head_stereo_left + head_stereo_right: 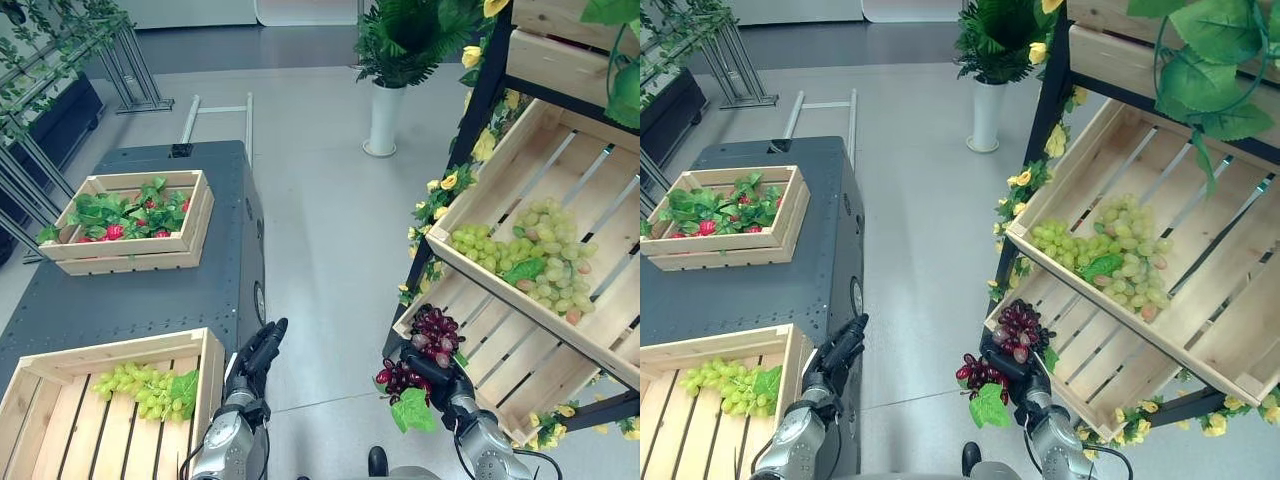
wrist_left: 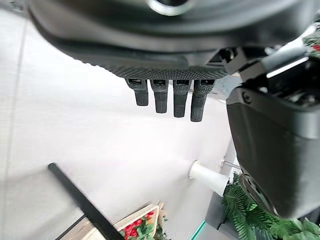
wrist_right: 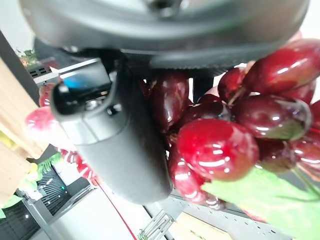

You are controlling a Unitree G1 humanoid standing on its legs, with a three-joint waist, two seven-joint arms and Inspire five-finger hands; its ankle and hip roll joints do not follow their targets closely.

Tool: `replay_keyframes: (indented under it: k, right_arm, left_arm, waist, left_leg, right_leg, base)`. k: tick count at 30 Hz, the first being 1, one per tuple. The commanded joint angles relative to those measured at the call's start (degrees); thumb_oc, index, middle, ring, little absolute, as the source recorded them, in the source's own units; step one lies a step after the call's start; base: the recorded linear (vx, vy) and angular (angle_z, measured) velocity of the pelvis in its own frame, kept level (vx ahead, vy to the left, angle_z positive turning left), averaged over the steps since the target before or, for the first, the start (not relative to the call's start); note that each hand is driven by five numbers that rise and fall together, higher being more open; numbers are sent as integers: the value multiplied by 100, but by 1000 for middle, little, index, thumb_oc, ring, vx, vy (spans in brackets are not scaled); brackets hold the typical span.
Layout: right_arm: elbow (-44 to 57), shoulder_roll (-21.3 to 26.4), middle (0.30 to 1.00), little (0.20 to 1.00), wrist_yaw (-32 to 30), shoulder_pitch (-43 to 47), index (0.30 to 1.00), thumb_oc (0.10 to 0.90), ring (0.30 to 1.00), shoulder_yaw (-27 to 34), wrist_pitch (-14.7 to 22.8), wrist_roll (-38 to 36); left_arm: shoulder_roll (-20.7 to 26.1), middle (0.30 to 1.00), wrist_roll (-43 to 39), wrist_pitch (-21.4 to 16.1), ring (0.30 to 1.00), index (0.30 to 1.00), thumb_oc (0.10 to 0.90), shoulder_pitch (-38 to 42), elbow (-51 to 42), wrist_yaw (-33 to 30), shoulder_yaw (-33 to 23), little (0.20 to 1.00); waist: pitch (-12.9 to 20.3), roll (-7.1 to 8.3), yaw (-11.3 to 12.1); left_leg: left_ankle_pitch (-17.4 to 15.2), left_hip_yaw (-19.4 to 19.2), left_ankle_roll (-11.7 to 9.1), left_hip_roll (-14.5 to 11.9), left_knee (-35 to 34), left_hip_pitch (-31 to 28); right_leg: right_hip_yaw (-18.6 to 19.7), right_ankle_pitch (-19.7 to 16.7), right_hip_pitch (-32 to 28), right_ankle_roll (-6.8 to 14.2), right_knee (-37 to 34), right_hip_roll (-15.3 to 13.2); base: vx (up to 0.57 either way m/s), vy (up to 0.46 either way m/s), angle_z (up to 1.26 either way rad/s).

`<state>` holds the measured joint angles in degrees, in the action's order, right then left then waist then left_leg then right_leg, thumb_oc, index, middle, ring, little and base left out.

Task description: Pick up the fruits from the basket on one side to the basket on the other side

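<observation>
Red grapes gripped in right hand, seemingly beyond crate edge.

Mock fruit shop: crate shelves

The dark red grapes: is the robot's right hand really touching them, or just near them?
Touching. The right wrist view shows the right hand with its thumb pressed against the dark red grapes; the left eye view shows the bunch held off the crates.

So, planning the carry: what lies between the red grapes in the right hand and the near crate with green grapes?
In the left eye view, bare floor and the open left hand lie between the red grapes and the near crate.
</observation>
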<state>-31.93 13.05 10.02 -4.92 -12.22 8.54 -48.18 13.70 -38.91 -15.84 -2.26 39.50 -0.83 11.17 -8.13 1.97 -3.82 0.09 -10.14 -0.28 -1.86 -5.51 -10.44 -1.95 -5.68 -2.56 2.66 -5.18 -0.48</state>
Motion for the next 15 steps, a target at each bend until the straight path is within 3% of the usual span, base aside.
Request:
replay_keyframes:
  k: [1, 4, 8, 15]
  right_arm:
    - [295, -37, 300, 300, -62, 634, 300, 400, 300, 119, 588, -150]
    - [362, -22, 300, 300, -324, 715, 300, 400, 300, 59, 697, -85]
    - [353, 83, 300, 300, -592, 958, 300, 400, 300, 46, 976, -185]
    - [379, 402, 300, 300, -1009, 1227, 300, 400, 300, 270, 1406, -41]
  left_arm:
    - [-59, 900, -161, -365, 900, 900, 800, 660, 96, 56, 89, 900]
    - [-91, 900, -93, -438, 900, 900, 800, 722, -54, 144, 302, 900]
    - [-61, 900, -53, -474, 900, 900, 800, 1028, -288, -93, 626, 900]
    - [91, 900, -193, -566, 900, 900, 800, 1440, -709, -348, 867, 900]
  waist:
    - [-94, -10, -56]
    - [-234, 27, -63]
    - [-658, 57, -101]
    - [-1339, 136, -137]
  left_leg:
    - [-398, -86, 266, 355, 51, 288]
    - [-359, -118, 287, 355, 51, 422]
    - [-277, -168, 317, 321, 55, 664]
    - [-622, -321, 334, 310, 1490, 1561]
  right_leg:
    - [44, 270, -87, 101, 18, 107]
    - [113, 199, 76, 94, 18, 126]
    - [157, 168, 398, 77, 218, 139]
    - [-82, 477, 1022, -27, 1253, 21]
  base:
    - [-15, -16, -12]
    - [-72, -12, -19]
    - [-138, -13, -9]
    - [-122, -54, 0]
